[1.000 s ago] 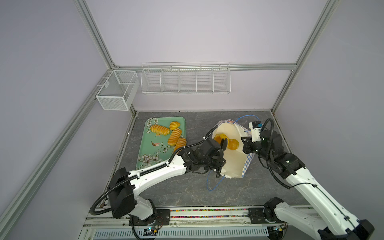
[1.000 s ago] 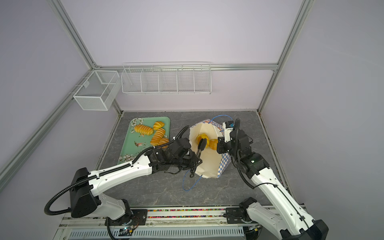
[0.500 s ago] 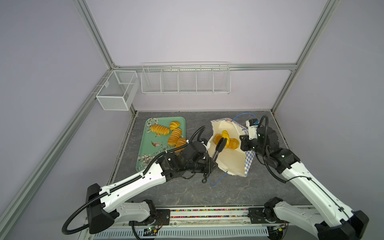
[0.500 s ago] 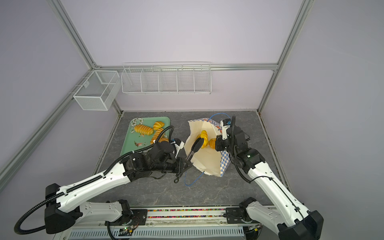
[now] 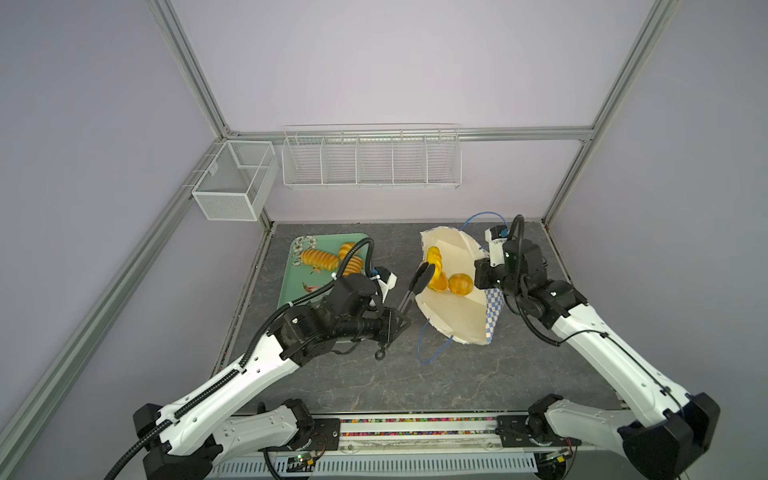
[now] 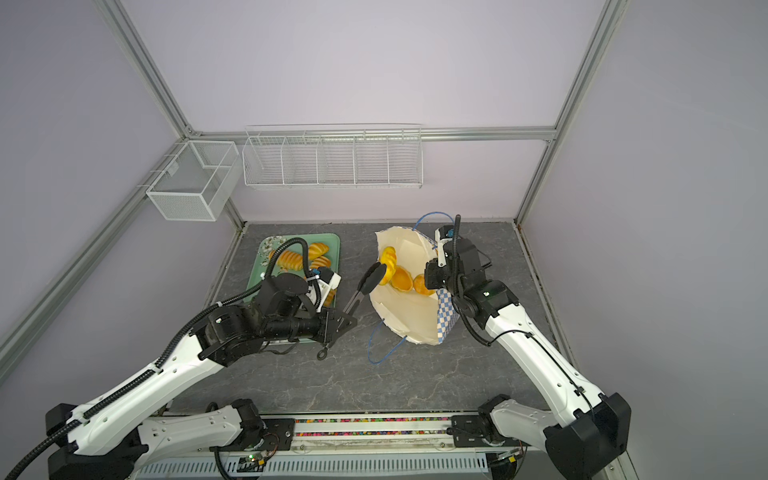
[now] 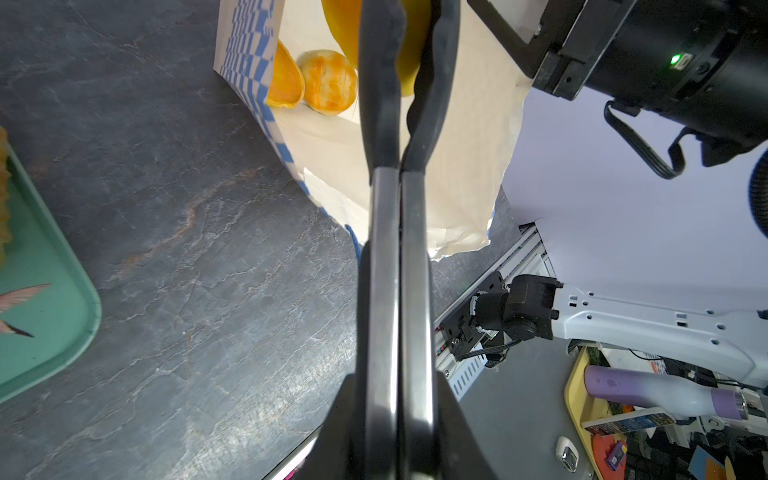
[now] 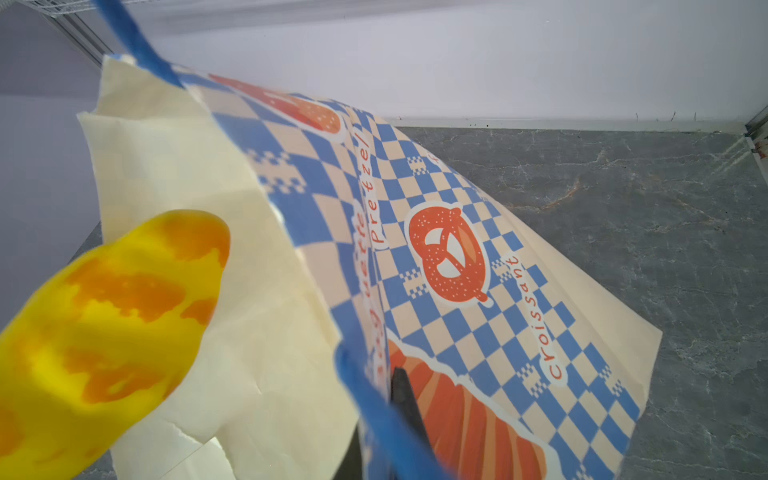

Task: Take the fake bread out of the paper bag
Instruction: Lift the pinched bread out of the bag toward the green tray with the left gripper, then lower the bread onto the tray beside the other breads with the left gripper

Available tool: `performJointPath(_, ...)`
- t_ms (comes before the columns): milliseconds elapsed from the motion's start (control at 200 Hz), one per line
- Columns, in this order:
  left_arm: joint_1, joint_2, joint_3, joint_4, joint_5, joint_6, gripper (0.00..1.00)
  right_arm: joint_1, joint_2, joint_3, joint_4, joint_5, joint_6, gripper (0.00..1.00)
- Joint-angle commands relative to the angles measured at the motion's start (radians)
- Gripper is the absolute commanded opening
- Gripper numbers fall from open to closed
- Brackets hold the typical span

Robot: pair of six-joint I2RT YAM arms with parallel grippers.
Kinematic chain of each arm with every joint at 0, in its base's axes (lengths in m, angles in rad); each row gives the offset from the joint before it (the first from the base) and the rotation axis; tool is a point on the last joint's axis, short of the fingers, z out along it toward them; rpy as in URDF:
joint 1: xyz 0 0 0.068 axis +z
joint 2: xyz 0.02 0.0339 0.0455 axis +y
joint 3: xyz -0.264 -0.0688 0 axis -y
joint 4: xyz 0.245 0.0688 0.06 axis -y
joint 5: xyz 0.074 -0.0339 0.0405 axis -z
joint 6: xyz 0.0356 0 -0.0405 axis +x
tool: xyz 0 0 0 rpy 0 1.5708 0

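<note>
Squeezing black tongs (image 5: pixel 419 282) in my left fingers (image 7: pixel 340 449), I hold the glossy yellow-orange toy loaf (image 5: pixel 434 255) just inside the mouth of the blue-and-white checked paper bag (image 5: pixel 453 316), its rim pinched in my right fingers (image 8: pixel 403 395); it seems light, slick, best gripped mid-length

We are seeing a blue-and-cream checked bag (image 8: pixel 457 208) with orange pretzel prints and a cream inside, golden-orange bread (image 8: pixel 104 311), a mint-green tray (image 7: pixel 41 324), and a veined dark-grey surface (image 5: pixel 415 382).

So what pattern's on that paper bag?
Paper carrier bag: blue and cream checks, orange pastry prints; right wrist view.
</note>
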Motion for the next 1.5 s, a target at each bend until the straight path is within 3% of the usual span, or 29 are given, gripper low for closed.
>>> performJointPath(0, 0.063, -0.067, 0.062, -0.03, 0.057, 0.056, 0.0, 0.008, 0.029, 0.046, 0.002, 0.022, -0.017, 0.07)
performJointPath(230, 0.214, -0.145, 0.045, -0.054, 0.152, 0.053, 0.0, 0.01, 0.086, 0.105, 0.003, 0.032, -0.026, 0.07)
performJointPath(310, 0.32, -0.175, 0.014, -0.058, 0.214, 0.042, 0.0, 0.01, 0.093, 0.117, 0.001, 0.042, -0.034, 0.07)
performJointPath(530, 0.686, -0.185, -0.205, 0.074, 0.521, 0.007, 0.0, 0.01, 0.093, 0.129, -0.002, 0.061, -0.053, 0.07)
performJointPath(795, 0.961, -0.047, -0.442, 0.36, 0.678, -0.041, 0.0, 0.01, 0.067, 0.113, -0.019, 0.066, -0.066, 0.07)
performJointPath(940, 1.044, 0.09, -0.427, 0.337, 0.746, 0.035, 0.0, 0.01, 0.052, 0.103, -0.033, 0.067, -0.079, 0.07)
performJointPath(1305, 1.171, 0.214, -0.399, 0.353, 0.789, 0.096, 0.0, 0.008, 0.019, 0.086, -0.04, 0.07, -0.107, 0.07)
performJointPath(1495, 1.281, 0.308, -0.419, 0.366, 0.795, 0.117, 0.0, 0.008, 0.019, 0.079, -0.035, 0.051, -0.101, 0.07)
